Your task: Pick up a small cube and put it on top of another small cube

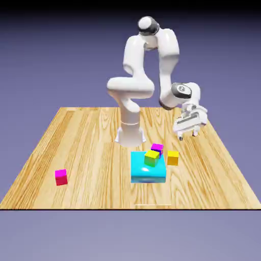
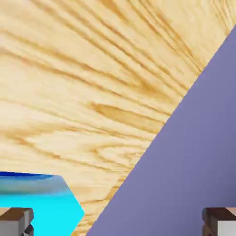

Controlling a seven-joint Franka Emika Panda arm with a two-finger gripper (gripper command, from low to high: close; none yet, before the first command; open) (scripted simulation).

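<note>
Above the worktop (image 1: 76, 148), the arm hung with jaws wide apart and empty.
The approach seemed barely begun: the gripper (image 1: 188, 135) needed to drop over the small orange cube (image 1: 173, 158), sitting upright just beside the cyan block (image 1: 148, 173), equal-sided, without a long axis.

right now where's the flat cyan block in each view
Exterior view: the flat cyan block lies on the table just below the picture's middle, with a yellow-green cube on top and the small orange cube beside it on the exterior view's right.
Hand view: only a corner of the block shows at the bottom left, behind one fingertip of the claw.
Shared landmark: the wood-grain table.
</note>
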